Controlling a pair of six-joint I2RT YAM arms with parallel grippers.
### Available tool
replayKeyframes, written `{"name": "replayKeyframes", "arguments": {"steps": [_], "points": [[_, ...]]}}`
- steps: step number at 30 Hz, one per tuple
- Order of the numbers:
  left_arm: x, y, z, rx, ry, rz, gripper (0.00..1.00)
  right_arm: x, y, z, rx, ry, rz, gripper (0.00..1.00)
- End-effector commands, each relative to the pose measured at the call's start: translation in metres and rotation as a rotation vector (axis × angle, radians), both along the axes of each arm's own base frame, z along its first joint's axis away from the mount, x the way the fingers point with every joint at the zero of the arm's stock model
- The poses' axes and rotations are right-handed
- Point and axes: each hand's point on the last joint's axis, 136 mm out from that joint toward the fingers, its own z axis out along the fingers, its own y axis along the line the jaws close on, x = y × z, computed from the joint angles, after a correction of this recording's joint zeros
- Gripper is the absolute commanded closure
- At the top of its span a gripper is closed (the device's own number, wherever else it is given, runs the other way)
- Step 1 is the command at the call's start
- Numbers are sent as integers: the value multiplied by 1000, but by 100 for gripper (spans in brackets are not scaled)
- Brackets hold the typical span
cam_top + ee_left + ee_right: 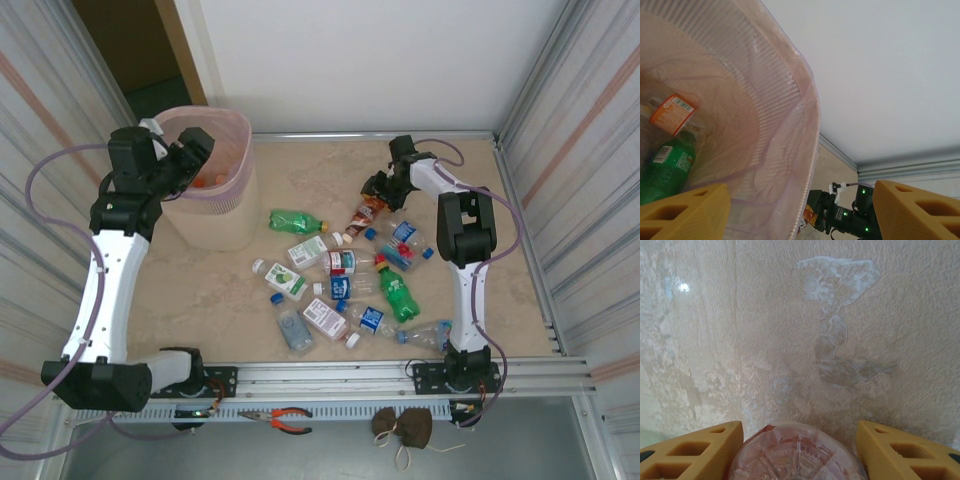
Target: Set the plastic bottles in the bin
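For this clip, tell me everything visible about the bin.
The bin is a tall beige wastebasket with ribbed, plastic-looking walls and a translucent pink liner over its rim. It stands upright on the table, far left. Inside lie a green bottle and an orange-labelled one. The left gripper hangs open over its rim.

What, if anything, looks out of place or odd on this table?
A whitish, dried-looking blotch marks the tabletop near the reddish-brown bottle, like an old spill stain. Orange-handled pliers and a brown bundle lie on the near ledge by the arm bases, unrelated to the bottles.
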Motion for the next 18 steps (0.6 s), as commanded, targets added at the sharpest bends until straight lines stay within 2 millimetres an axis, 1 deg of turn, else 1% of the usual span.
{"name": "replayKeyframes", "arguments": {"steps": [1,4,10,13,15,16,18], "points": [[-8,0,6,19,-32,-14,25,7,-6,30,-3,-47,-35,49],[-9,-3,13,33,-65,-44,25,9,-13,53,-7,-96,-46,50],[-14,-21,36,75,-202,-168,26,5,-27,116,-22,-239,-42,50],[-21,-40,54,104,-328,-301,25,-2,-29,151,-28,-322,-23,51],[-32,-62,71,133,-448,-444,25,-10,-27,175,-19,-381,-3,51],[-36,-70,75,147,-485,-491,25,-14,-25,184,-14,-406,5,51],[-42,-85,84,185,-537,-569,25,-25,-21,209,-1,-467,31,52]]}}
